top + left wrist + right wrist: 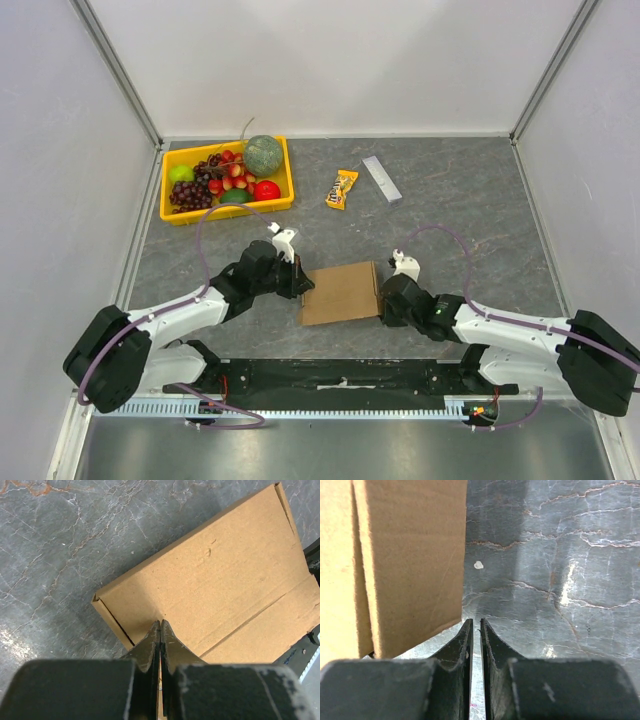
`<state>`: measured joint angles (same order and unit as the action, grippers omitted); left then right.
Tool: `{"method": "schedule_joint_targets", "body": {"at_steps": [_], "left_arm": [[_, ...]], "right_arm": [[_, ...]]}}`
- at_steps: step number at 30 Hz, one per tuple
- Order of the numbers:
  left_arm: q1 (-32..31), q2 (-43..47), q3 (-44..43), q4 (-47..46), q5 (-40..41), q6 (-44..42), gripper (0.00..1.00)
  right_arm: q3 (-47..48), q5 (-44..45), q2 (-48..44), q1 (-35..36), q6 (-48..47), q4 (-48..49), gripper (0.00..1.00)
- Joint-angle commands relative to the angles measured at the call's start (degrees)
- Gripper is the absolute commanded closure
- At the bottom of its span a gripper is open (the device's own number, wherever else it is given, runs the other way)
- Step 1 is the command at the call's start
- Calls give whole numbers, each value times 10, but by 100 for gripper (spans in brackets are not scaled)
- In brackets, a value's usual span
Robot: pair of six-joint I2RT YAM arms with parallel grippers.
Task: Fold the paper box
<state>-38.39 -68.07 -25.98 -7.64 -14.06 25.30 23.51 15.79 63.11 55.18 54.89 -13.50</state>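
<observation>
Paper box (342, 292) lying flat on counter (450, 215), between both arms. Left end effector (160, 626) closed, tips pressing on box left edge. Right end effector (475, 625) nearly closed, holding nothing, just beside box right side. Folding step seems not yet finished; next move probably needing firm press on last flap.

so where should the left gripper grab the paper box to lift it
Judging by its pose, take the paper box by its left end wall, coming in low from the left. It lies flat on the table, so only that thin upright edge fits between the jaws. The left gripper, now shut, must open first.
</observation>
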Motion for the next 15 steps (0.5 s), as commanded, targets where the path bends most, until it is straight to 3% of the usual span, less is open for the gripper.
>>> {"method": "schedule_joint_targets", "body": {"at_steps": [1, 5, 15], "left_arm": [[-4, 3, 3, -14, 3, 16, 98], [-5, 3, -6, -13, 11, 16, 98], [-4, -9, -33, -7, 23, 10, 98]], "right_arm": [[-7, -9, -11, -9, 5, 53, 84], [-2, 12, -22, -17, -5, 47, 85], [30, 149, -59, -21, -11, -136, 84]]}}
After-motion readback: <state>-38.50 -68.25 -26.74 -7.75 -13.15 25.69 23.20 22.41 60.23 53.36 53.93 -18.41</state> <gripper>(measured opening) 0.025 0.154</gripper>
